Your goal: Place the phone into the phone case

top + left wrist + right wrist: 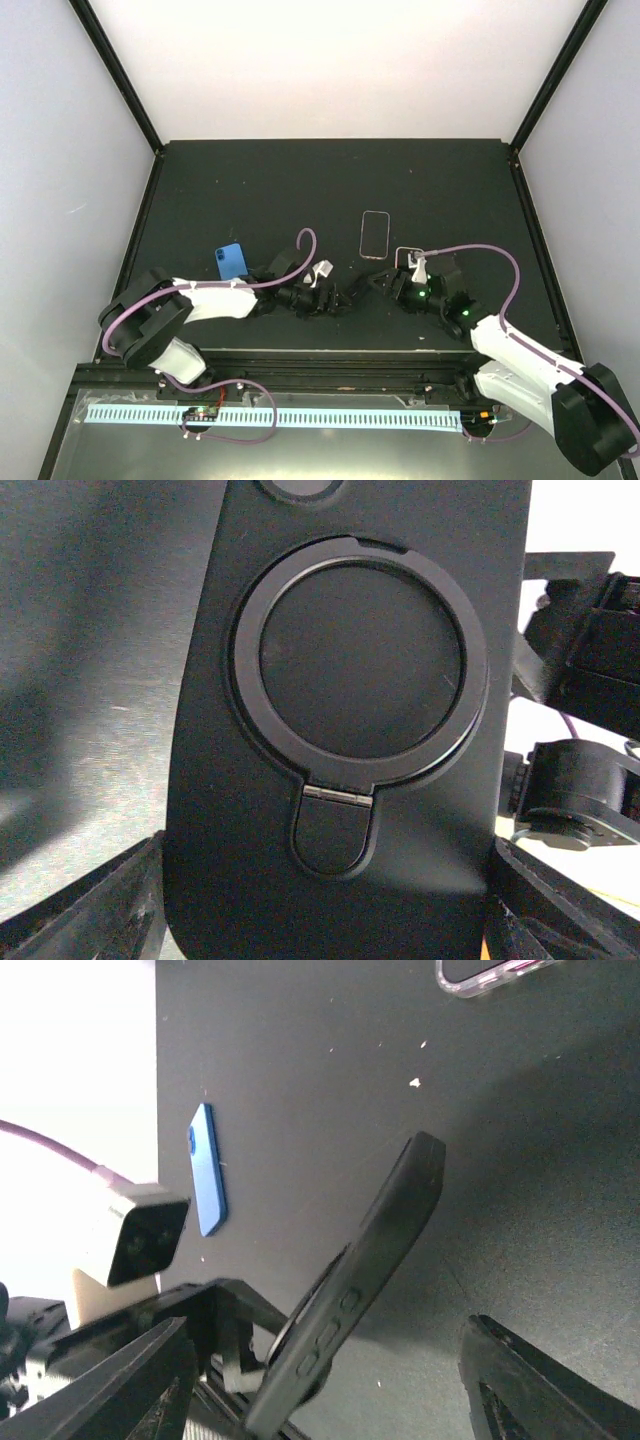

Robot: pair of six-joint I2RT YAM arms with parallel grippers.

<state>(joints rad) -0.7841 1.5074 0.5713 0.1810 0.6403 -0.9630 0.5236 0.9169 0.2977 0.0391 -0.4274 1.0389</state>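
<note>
Tabletop (pixel 300 180) from above, matte black, walled in white. My left gripper (pixel 335 297) and my right gripper (pixel 385 283) face each other near the front edge, close together. What sits between them is too dark to make out here. A blue phone (pixel 231 262) lies flat just beyond my left forearm, well left of both grippers. A clear case (pixel 374 234) with a pale rim lies flat just beyond my right gripper.

Left wrist view: my two fingers (pixel 100 910) stand wide and pinch a black case (pixel 350 630) by its long edges. Its matte back faces the camera and carries a round ring stand (pixel 472 670) hinged on a small tab (pixel 337 832).

Right wrist view: my right fingers (pixel 110 1380) are spread wide on either side of the black case, with a gap on each side. The case stands tilted, edge-on, its side buttons showing. The blue phone lies on the tabletop beyond it, to the left. A corner of the clear case shows at the top.
</note>
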